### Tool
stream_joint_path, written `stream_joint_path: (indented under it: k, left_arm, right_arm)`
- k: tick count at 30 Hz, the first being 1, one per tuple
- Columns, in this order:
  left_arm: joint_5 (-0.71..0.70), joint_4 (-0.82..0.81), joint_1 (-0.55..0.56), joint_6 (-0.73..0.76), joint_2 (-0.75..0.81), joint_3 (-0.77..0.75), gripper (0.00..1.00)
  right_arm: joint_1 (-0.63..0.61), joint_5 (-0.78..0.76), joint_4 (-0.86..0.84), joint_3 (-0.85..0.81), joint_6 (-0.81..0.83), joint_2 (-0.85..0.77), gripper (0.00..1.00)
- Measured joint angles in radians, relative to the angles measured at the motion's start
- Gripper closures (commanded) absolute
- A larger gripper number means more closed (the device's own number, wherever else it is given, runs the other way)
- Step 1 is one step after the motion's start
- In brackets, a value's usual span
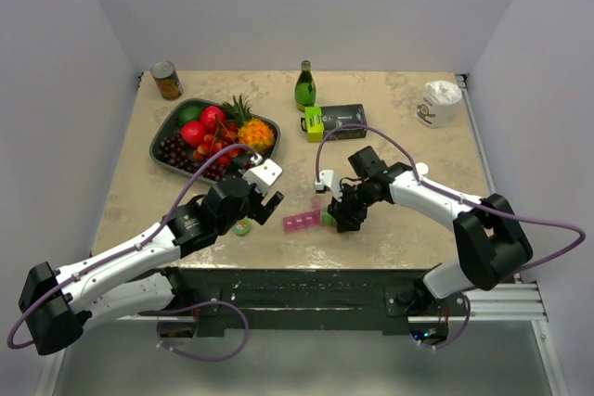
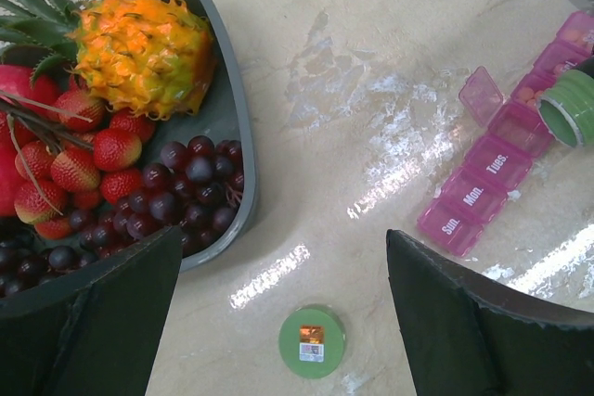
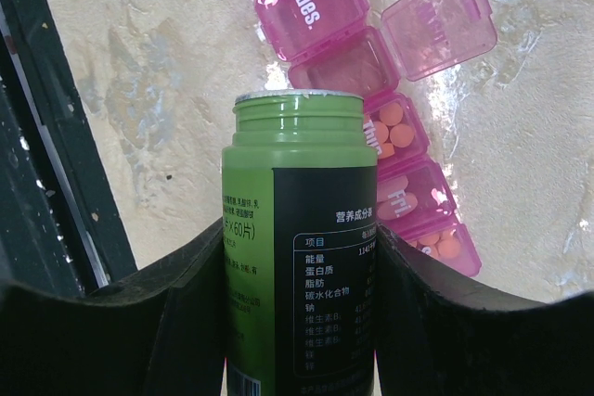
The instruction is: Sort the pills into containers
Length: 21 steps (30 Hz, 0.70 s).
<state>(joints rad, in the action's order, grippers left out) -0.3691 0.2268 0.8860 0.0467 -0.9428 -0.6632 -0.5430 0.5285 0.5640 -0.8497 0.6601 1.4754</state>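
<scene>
The pink pill organiser [image 1: 303, 223] lies on the table between the arms; it also shows in the left wrist view [image 2: 487, 178] and the right wrist view [image 3: 371, 90]. One middle lid [image 3: 438, 20] stands open. Orange pills [image 3: 393, 125] lie in the compartments nearest the bottle. My right gripper [image 3: 299, 294] is shut on an uncapped small green bottle [image 3: 297, 257], tipped with its mouth [image 2: 563, 110] over the organiser. My left gripper [image 2: 283, 322] is open and empty above the bottle's green cap [image 2: 312, 342], which lies on the table [image 1: 242, 227].
A grey tray of fruit [image 1: 167, 132] sits at the back left, close to my left gripper. A green glass bottle [image 1: 304, 87], a black box with a green block [image 1: 329, 120], a tin can [image 1: 166, 80] and a white cup [image 1: 438, 102] stand along the back.
</scene>
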Motion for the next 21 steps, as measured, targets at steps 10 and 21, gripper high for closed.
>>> stream_joint_path:
  k: [10,21]
  left_arm:
    - [0.01,0.0,0.0,0.0,0.0,0.0,0.05]
    - [0.011,0.0,0.0,0.0,0.0,0.0,0.05]
  right_arm:
    - [-0.016,-0.041,0.011,-0.027,-0.04,0.011,1.0]
    - [-0.028,-0.075,0.028,-0.043,-0.063,0.011,1.0]
